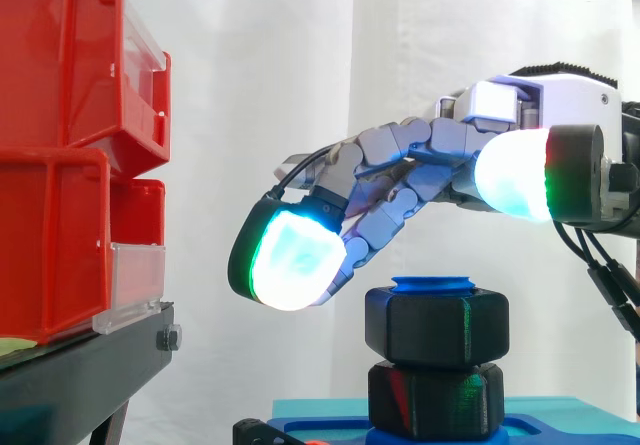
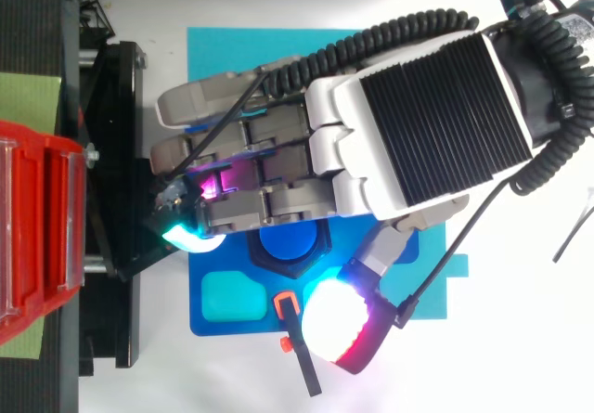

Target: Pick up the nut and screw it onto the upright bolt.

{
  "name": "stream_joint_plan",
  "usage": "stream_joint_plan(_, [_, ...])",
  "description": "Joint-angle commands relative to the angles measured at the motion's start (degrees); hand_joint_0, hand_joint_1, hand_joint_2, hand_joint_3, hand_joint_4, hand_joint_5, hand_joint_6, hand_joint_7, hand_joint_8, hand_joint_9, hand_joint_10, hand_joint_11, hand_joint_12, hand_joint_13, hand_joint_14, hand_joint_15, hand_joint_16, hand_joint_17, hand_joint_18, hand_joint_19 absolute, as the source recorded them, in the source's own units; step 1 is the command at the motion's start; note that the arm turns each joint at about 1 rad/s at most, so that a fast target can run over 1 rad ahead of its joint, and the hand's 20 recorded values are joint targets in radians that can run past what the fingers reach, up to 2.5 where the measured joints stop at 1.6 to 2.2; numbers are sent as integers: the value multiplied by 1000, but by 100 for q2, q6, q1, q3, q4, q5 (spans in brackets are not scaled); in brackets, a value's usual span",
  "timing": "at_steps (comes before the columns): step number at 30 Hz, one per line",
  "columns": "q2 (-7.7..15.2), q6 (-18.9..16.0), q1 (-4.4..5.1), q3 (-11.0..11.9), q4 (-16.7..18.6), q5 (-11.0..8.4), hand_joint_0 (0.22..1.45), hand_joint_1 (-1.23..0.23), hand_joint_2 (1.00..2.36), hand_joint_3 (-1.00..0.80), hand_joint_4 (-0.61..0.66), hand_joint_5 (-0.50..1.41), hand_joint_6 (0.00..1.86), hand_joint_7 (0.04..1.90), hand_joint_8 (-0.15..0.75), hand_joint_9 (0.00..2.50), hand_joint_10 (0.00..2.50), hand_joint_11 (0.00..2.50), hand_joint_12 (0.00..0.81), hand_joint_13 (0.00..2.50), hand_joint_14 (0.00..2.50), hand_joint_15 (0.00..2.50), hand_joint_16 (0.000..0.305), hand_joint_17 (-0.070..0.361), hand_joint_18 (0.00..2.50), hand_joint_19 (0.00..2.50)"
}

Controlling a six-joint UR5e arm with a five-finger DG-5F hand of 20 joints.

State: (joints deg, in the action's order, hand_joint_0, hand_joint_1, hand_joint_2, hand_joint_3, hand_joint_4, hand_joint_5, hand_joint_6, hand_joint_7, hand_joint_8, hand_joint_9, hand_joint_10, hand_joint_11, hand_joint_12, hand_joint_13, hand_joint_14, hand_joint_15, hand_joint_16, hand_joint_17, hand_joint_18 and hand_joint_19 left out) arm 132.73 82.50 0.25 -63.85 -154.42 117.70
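Observation:
A black hex nut [image 1: 436,327] sits on the upright blue bolt, whose top [image 1: 432,285] pokes out just above it. Below it a second black hex piece [image 1: 436,400] stands at the bolt's foot on the blue base plate [image 2: 215,325]. My hand [image 1: 440,155] hovers over the bolt with its fingers relaxed and stretched to the left, holding nothing. One glowing fingertip [image 1: 292,260] hangs left of the nut and slightly above it, apart from it. The thumb pad [image 1: 515,175] glows up and to the right. From above, the hand [image 2: 408,125] covers most of the plate, and the bolt top [image 2: 290,243] shows beneath the fingers.
Red bins [image 1: 60,165] stand stacked on the black stand [image 1: 90,365] to the left, close to the fingertips. A teal mat [image 2: 223,46] lies under the base plate. A teal recess [image 2: 232,294] and a small orange and black tool [image 2: 297,348] sit near the plate's front.

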Motion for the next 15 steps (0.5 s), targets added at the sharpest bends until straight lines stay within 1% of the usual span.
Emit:
stream_joint_plan(1, [-1, 3, 2, -4, -53, 8, 515, -61, 1000, -500, 236, -85, 503, 829, 232, 696, 0, 0, 281, 371, 0, 0, 30, 67, 35, 0])
stream_joint_plan(3, [-1, 3, 2, -13, -115, 8, 518, -61, 1000, -500, 241, -80, 504, 866, 232, 697, 0, 0, 280, 376, 0, 0, 30, 67, 34, 0])
stream_joint_plan(8, [-1, 3, -33, -75, -71, 52, 521, -64, 1000, -500, 263, -72, 504, 956, 237, 711, 0, 0, 278, 387, 0, 0, 29, 66, 44, 0])
stream_joint_plan(10, [-1, 3, -42, -92, -36, 69, 526, -69, 1000, -500, 256, -63, 504, 1028, 242, 720, 0, 0, 275, 395, 0, 0, 28, 63, 54, 0])
stream_joint_plan(15, [7, 3, -69, -101, -36, 96, 532, -83, 1000, -500, 239, -54, 505, 1140, 251, 751, 0, 0, 269, 427, 0, 0, 27, 60, 70, 0])
